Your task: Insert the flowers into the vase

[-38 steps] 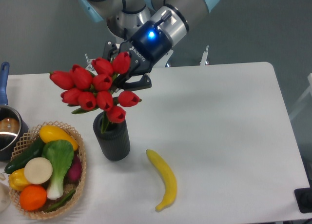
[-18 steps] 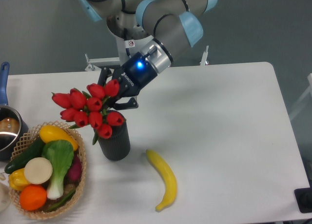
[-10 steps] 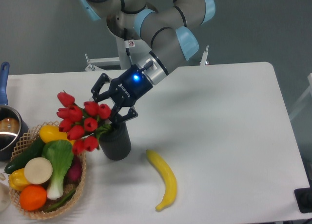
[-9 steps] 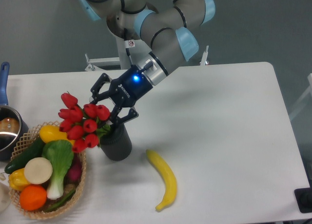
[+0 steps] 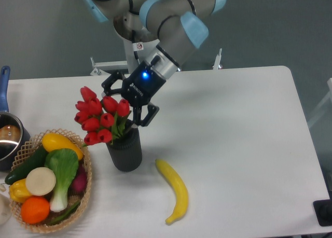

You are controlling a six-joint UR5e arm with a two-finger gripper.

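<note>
Jaws: spread wide, fingers apart on either side of the flower stems just above the vase mouth; whether they touch the stems, cannot tell.

Banana [image 5: 174,190]: yellow, lying flat near the front edge, at about 4 o'clock from the vase, apart from it.

Basket [image 5: 84,186]: woven, front left corner, just beside the vase at its 8 o'clock. Holds an orange, a pale round slice, a leafy green, yellow pieces, a dark green piece and a purple one.

Vase [image 5: 124,150]: dark ribbed cylinder, upright on the table [image 5: 238,144], left of centre.

Flowers [image 5: 100,115]: red tulip buds, stems down in the vase mouth, heads leaning toward 10 o'clock over the basket's far edge.

Pot [image 5: 7,134]: steel, blue handle, at the left edge, at 9 o'clock from the vase, partly cut off by the frame.

Gripper [image 5: 130,100]: black, blue light lit on its body, at 12 o'clock from the vase, pointing down and left.

Arm: grey with light blue joints, reaching in from the far edge.
</note>
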